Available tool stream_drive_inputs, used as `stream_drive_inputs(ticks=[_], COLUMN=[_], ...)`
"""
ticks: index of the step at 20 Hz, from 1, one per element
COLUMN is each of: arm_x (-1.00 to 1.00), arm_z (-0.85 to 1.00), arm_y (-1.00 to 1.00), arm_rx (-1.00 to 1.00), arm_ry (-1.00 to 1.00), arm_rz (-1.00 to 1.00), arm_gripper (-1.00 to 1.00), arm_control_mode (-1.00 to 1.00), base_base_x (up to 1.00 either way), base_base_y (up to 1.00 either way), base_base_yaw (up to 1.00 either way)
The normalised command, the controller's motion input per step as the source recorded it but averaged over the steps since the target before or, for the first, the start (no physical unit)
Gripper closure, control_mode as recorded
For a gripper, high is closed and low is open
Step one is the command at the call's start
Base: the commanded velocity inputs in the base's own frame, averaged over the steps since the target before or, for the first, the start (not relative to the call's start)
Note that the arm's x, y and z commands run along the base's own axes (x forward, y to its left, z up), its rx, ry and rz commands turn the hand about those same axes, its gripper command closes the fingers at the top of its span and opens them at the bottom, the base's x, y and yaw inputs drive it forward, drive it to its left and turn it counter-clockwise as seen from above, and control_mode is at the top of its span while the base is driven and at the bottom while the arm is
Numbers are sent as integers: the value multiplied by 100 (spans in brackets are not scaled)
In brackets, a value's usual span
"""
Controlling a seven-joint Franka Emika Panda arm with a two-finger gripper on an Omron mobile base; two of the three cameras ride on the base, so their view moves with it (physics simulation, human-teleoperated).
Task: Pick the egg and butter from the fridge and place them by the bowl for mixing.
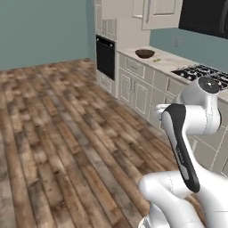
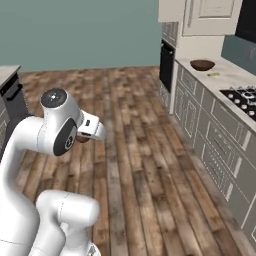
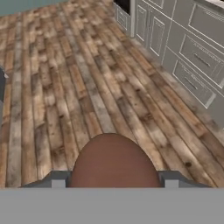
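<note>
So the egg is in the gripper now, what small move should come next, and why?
Probably keep the gripper shut on the egg and drive the base along the cabinets toward the bowl. The hand view shows the egg between the fingertips above bare wooden floor, while the bowl sits far ahead on the counter beside the stove, seemingly beyond reach from here.

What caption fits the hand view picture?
Gripper holding the brown egg above a wooden floor, grey cabinets alongside.

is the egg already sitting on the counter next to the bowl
No, the egg sits between the fingers above the wooden floor, while the bowl stands far off on the counter.
</note>
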Motion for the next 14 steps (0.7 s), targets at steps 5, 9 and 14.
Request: stream_drive_inputs(ticks=[5,9,14], arm_x=[0,0,0], arm_z=[0,0,0], arm_y=[0,0,0], arm_rx=[0,0,0], arm_ry=[0,0,0], arm_rz=[0,0,0], arm_gripper=[100,100,100], arm_control_mode=[100,100,100], base_base_x=[94,92,75], base_base_y=[9,5,5], base_base_yaw=[0,-1,-21])
